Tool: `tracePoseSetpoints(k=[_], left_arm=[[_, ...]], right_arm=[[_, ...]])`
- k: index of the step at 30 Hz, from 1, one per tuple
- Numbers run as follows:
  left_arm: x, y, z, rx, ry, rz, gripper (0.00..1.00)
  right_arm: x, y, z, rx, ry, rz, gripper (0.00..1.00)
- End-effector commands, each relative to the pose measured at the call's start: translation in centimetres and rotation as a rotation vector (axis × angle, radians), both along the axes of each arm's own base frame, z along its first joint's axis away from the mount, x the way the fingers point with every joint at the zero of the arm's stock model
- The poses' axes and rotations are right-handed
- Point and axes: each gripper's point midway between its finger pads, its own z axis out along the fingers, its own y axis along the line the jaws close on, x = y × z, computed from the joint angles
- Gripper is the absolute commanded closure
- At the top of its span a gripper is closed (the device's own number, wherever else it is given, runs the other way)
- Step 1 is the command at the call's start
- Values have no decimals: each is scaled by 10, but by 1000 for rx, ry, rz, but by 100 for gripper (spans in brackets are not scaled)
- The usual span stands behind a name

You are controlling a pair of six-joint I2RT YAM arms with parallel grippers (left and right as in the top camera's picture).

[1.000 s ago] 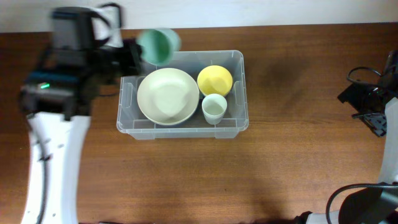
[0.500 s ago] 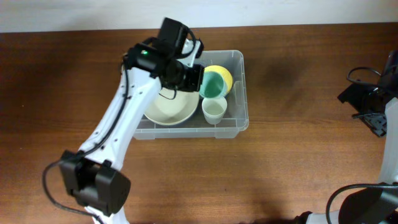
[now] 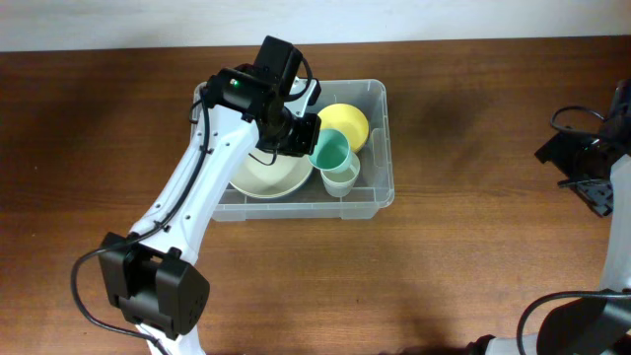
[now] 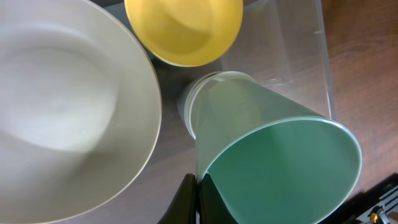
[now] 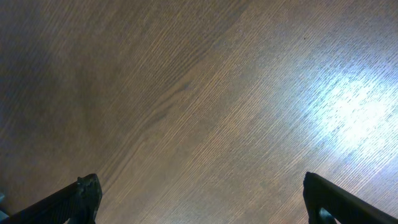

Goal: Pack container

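Observation:
The clear plastic container (image 3: pixel 380 143) stands at the table's back middle. It holds a large cream bowl (image 3: pixel 258 177), a yellow bowl (image 3: pixel 347 120) and a pale cup (image 3: pixel 341 180). My left gripper (image 3: pixel 308 141) is shut on the rim of a green cup (image 3: pixel 331 151), tilted with its base going into the pale cup. In the left wrist view the green cup (image 4: pixel 273 155) fills the lower right, pinched at its rim by my fingers (image 4: pixel 185 202), with the pale cup (image 4: pixel 189 102), yellow bowl (image 4: pixel 183 28) and cream bowl (image 4: pixel 62 106) around it. My right gripper (image 5: pixel 199 196) is open over bare wood at the far right.
The right arm (image 3: pixel 592 168) is folded at the table's right edge with cables. The table's back edge meets a white wall behind the container. Brown wooden tabletop (image 3: pixel 444 266) surrounds the container.
My left arm swung the green cup from outside the container's back left corner in over the bowls, then lowered it onto the pale cup. The right arm has not moved.

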Motion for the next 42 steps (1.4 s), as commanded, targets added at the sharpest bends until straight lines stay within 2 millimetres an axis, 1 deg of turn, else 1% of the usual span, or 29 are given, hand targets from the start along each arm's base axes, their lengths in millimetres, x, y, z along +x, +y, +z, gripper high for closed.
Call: tracePoseSetpoints(k=[1,3,6,7,8,9,12,13,14,18,20,22,23,24,26,28,29,31,32,35,36,38,39,41,42], left_arm=[[2,0,-15,28,16,-28,99],[3,0,-21,34,29,-30,99],[4,-1,-23,34,34,-31,99],[4,-1,-23,34,34,-31,99],[4,-1,-23,34,34,-31,95],[4,-1,-24,34,35,-31,85],[4,-1,-23,34,34,-31,46],[4,-1,-23,33,33,-31,18],[6,-2,-23,30,24,-31,1],[16,0,-14,20,-19,-28,1],[26,10,-3,30,-50,1,1],[36,32,10,75,-81,62,1],[43,57,22,122,-97,147,0],[45,80,32,157,-106,218,0],[45,113,51,182,-118,305,0],[40,141,69,178,-135,369,0],[35,161,81,180,-150,413,0],[23,191,96,207,-167,485,0],[17,202,102,211,-170,510,0],[-13,234,123,218,-170,593,0],[-23,242,130,222,-176,618,0],[-40,253,141,227,-193,653,0],[-62,264,151,247,-220,690,0],[-82,264,157,246,-249,702,0],[-88,263,158,239,-263,703,0]], right_arm=[[-1,-1,-3,2,6,-6,1],[-1,-1,-3,3,6,-6,1],[-1,-1,-3,3,6,-6,1],[-1,-1,-3,3,6,-6,1],[-1,-1,-3,3,6,-6,1],[-1,-1,-3,2,6,-6,1],[-1,-1,-3,2,6,-6,1],[-1,-1,-3,2,6,-6,1],[-1,-1,-3,2,6,-6,1],[-1,-1,-3,2,6,-6,1],[-1,-1,-3,2,6,-6,1],[-1,-1,-3,3,6,-6,1],[-1,-1,-3,2,6,-6,1],[-1,-1,-3,2,6,-6,1],[-1,-1,-3,2,6,-6,1],[-1,-1,-3,3,6,-6,1],[-1,-1,-3,2,6,-6,1],[-1,-1,-3,2,6,-6,1],[-1,-1,-3,3,6,-6,2],[-1,-1,-3,2,6,-6,1],[-1,-1,-3,2,6,-6,1],[-1,-1,-3,2,6,-6,1],[-1,-1,-3,2,6,-6,1],[-1,-1,-3,2,6,-6,1],[-1,-1,-3,2,6,-6,1]])
